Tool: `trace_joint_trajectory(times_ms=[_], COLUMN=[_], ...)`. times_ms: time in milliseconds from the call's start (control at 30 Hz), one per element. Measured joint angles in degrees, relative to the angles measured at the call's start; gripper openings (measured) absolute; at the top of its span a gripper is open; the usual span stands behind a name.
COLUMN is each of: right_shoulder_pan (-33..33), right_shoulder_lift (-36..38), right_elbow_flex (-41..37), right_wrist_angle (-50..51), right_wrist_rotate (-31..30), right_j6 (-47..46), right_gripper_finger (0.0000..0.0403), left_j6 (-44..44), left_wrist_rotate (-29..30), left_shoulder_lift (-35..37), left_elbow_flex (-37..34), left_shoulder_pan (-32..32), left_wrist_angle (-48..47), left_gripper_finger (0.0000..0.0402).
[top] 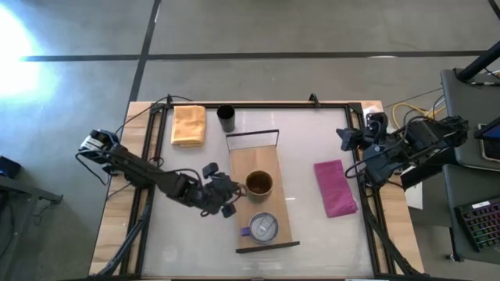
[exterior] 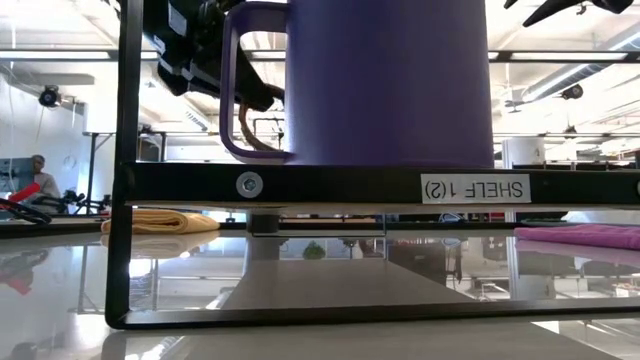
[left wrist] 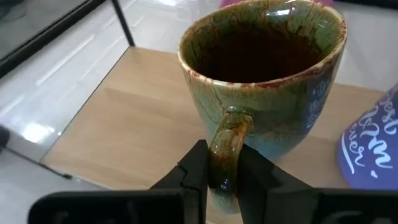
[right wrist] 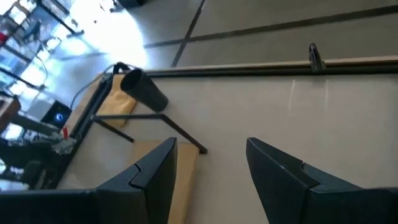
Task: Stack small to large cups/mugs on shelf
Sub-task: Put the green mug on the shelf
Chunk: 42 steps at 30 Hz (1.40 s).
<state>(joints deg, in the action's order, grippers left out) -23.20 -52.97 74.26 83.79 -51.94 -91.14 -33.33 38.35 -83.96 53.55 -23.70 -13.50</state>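
The brown handled mug (top: pixel 259 184) stands upright over the middle of the light-wood shelf (top: pixel 251 160), glazed greenish with a dark inside (left wrist: pixel 261 56). My left gripper (left wrist: pixel 224 167) is shut on its handle, reaching from the table's left (top: pixel 231 195). The wider purple mug (top: pixel 263 227) with a handle (exterior: pixel 245 80) stands on the shelf's near end and fills the low view (exterior: pixel 390 80). The small black cup (top: pixel 226 118) stands on the table beyond the shelf's far end (right wrist: pixel 144 92). My right gripper (right wrist: pixel 211 158) is open at the table's right edge (top: pixel 349 140). My left gripper pinches the brown mug's handle (left wrist: pixel 231 134) at its lower part between the two fingers (left wrist: pixel 196 168). The fingers come slanting down from the table's left. The mug is upright; whether its base rests on the shelf board I cannot tell.
An orange folded cloth (top: pixel 188 125) lies at the far left of the table and a magenta cloth (top: pixel 336 187) lies right of the shelf. A thin dark frame (top: pixel 252 139) stands at the shelf's far end. Dark rails run along the table's edges (top: pixel 250 105).
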Motion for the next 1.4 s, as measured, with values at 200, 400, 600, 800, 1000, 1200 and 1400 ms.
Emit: trace_joint_trajectory(times_ms=[200, 400, 600, 800, 1000, 1200, 1400], right_shoulder_pan=[0.0, 0.0, 0.0, 0.0, 0.0, 0.0, 0.0], right_shoulder_lift=[0.1, 0.1, 0.4, 0.4, 0.4, 0.4, 0.4], right_elbow_flex=[0.0, 0.0, 0.0, 0.0, 0.0, 0.0, 0.0], right_wrist_angle=[0.0, 0.0, 0.4, 2.9, 3.0, 3.0, 3.0], right_wrist_rotate=[3.6, 4.0, 3.9, 3.9, 3.9, 3.9, 3.9], right_j6=[2.5, 3.3, 3.3, 1.1, 0.7, 0.1, 0.1], right_gripper_finger=[0.0187, 0.0187, 0.0187, 0.0187, 0.0187, 0.0187, 0.0187], left_j6=[6.0, 8.0, 5.4, 5.2, 5.3, 5.0, 0.1], left_wrist_rotate=[2.7, 2.5, 3.7, 4.6, 4.1, 2.8, 2.2], left_shoulder_lift=[-2.0, -4.0, -4.4, -4.3, -3.9, -3.6, -3.8], left_elbow_flex=[0.5, 1.8, 1.2, 1.2, 2.0, 1.9, 1.5], left_shoulder_pan=[-1.6, -1.6, -2.7, -3.7, -4.3, -4.8, -4.9], left_wrist_angle=[2.1, 2.7, 1.0, -0.5, -1.6, -2.5, -2.8], left_gripper_finger=[0.0033, 0.0033, 0.0033, 0.0033, 0.0033, 0.0036, 0.0094])
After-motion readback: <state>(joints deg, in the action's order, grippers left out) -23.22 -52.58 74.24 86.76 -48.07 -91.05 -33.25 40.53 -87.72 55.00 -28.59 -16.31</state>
